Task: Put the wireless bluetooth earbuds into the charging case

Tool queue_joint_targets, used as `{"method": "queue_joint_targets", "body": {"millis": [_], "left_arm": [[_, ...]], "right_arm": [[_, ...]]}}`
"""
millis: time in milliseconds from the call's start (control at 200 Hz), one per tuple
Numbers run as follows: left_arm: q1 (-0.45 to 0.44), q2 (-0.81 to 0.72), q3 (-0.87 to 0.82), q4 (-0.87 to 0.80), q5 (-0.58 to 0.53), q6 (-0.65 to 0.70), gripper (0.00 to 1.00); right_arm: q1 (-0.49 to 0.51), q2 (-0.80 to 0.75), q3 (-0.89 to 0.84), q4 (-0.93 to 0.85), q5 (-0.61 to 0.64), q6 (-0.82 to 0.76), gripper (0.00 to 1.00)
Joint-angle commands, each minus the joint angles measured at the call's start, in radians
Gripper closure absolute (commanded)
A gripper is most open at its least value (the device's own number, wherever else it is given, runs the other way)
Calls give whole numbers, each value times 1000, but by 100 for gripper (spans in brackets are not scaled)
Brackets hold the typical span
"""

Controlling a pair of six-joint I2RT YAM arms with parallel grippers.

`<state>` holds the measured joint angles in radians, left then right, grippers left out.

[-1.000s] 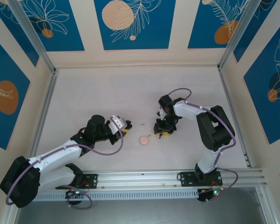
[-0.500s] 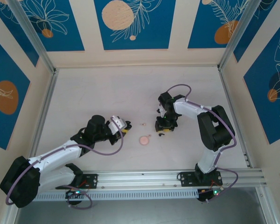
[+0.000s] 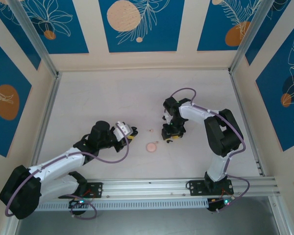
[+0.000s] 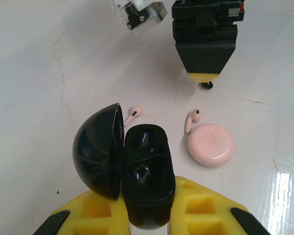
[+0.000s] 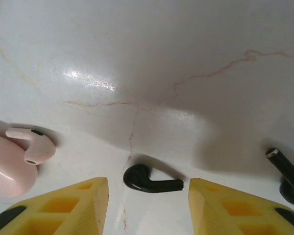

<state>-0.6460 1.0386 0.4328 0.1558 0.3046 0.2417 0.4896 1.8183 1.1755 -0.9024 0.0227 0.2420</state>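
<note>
- Right gripper [image 5: 148, 193] has edged slightly toward the far edge of the tabletop [image 3: 112, 98] over the last second. The left arm hasn't moved.
- Right gripper: fingers partly open and low over the surface, holding nothing. A black earbud [image 5: 149, 180] lies flat between the two yellow tips, apparently touching neither.
- Second black earbud [image 5: 287, 177] lies just outside the right-hand finger in the right wrist view.
- Left gripper [image 4: 149, 211] is clamped on the black case [image 4: 148, 178]. The lid [image 4: 98, 152] is swung open to one side and both sockets look empty.
- Two pink earbuds [image 4: 133, 112] [image 4: 191, 120] lie loose. One is just beyond the black lid, the other touches or nearly touches the closed pink case [image 4: 210, 145].
- Everything sits around the middle of the tabletop, a bit toward the near edge.
- Step, as I read it: picking the first black earbud. Nothing is seated yet, so the task is at an early stage.
- Next move calls for closing squarely on the bud's body. It's tiny and smooth, so an off-centre pinch could make it pop out or roll.
- After that: lift it, carry it across to the held case and line the stem up with a socket.
</note>
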Motion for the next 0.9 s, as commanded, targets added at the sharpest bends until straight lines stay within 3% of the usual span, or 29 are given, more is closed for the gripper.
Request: {"method": "queue_joint_targets", "body": {"millis": [0,395,895], "left_arm": [[-4,-9,-2,13,-1,-12,85],[-4,-7,-2,15,1,-12,85],[-5,8,-9,35,4,-25,85]], "right_arm": [[-3,18,-23,-18,-59,-10,53],[-3,-18,-61,-5,-138,-3,54],[-9,-107,-3,-63,-48,-26,54]]}}
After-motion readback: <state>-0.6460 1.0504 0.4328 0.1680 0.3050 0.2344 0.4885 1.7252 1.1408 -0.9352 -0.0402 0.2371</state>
